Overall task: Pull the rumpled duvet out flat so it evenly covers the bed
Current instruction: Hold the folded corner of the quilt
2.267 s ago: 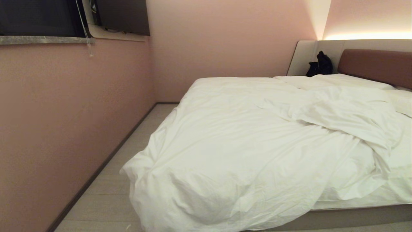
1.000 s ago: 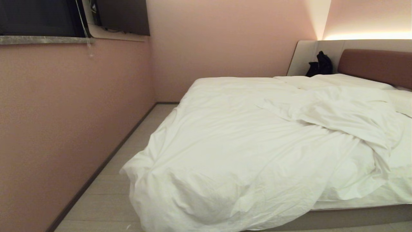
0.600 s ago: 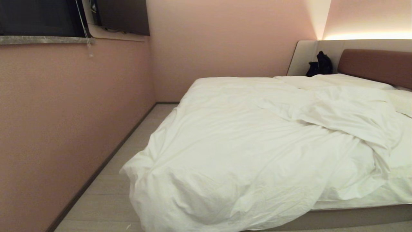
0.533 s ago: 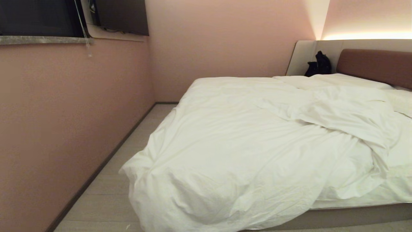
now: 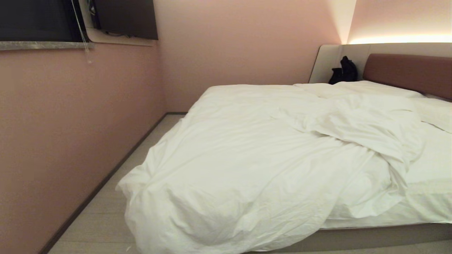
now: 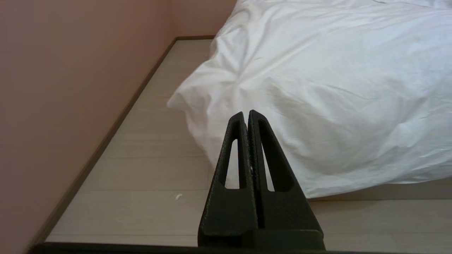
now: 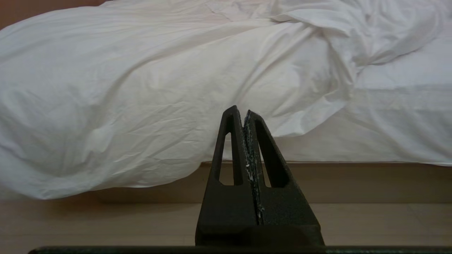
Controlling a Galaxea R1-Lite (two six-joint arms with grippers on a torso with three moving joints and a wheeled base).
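The white duvet [image 5: 254, 158] lies rumpled across the bed [image 5: 370, 236], bunched toward the left, with its near left corner [image 5: 141, 197] hanging over the foot down to the floor. At the right the sheeted mattress [image 5: 430, 197] is bare. The reddish-brown headboard [image 5: 406, 72] is at the far right. Neither arm shows in the head view. In the left wrist view my left gripper [image 6: 246, 113] is shut and empty, short of the duvet's hanging corner [image 6: 282, 106]. In the right wrist view my right gripper [image 7: 239, 110] is shut and empty, facing the duvet's lower edge [image 7: 141, 116] and the bed base [image 7: 353, 180].
A pink wall [image 5: 70, 134] runs along the left, leaving a narrow strip of pale floor [image 5: 102, 218] beside the bed. A dark bag [image 5: 344, 70] sits at the head of the bed. A window ledge [image 5: 42, 45] with a hanging cord is at the upper left.
The whole head view has shifted a little to the left, so the camera has turned or moved right. The duvet itself has not moved.
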